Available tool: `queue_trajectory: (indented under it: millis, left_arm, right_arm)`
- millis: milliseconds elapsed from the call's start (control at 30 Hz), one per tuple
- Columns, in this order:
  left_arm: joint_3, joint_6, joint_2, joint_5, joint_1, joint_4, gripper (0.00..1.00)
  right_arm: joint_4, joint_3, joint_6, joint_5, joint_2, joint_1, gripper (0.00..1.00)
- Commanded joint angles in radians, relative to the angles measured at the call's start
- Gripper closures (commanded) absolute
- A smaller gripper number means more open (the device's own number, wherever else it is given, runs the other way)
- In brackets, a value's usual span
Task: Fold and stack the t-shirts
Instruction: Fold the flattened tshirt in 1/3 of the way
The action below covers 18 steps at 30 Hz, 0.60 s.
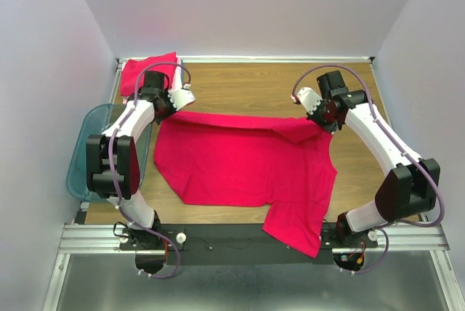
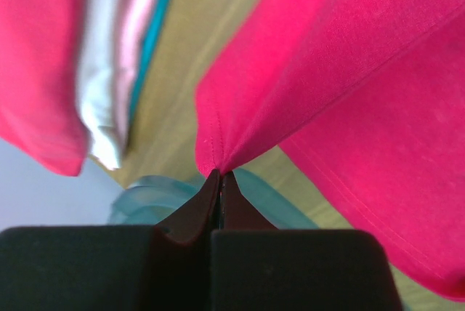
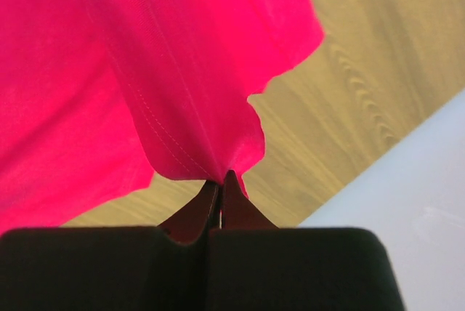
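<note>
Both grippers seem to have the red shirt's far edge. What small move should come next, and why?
Probably lower both raised ends together a little toward the near side and let go. The left gripper and right gripper are each shut on the far edge of the red shirt, which lies spread open, so a fold looks ready.

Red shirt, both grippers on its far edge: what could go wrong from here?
1. The left gripper and right gripper pinch only a sliver of hem at their tips; the red shirt may slip free.
2. Its near corner hangs over the table's near edge and may snag.
</note>
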Motion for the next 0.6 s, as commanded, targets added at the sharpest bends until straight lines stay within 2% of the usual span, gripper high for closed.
queue_trajectory:
  millis: [0,333,567]
  left_arm:
    - [-0.027,0.032,-0.033,-0.004,0.006,-0.029,1.0]
    - [-0.113,0.032,0.004,-0.012,0.0,-0.074,1.0]
    - [-0.158,0.003,0.05,-0.062,-0.006,-0.033,1.0]
  right_arm:
    - [-0.093,-0.046,0.016,-0.057,-0.038,0.015,0.99]
    - [-0.11,-0.163,0.019,-0.087,-0.015,0.044,0.99]
    - [-0.104,-0.186,0.028,-0.104,0.008,0.048,0.99]
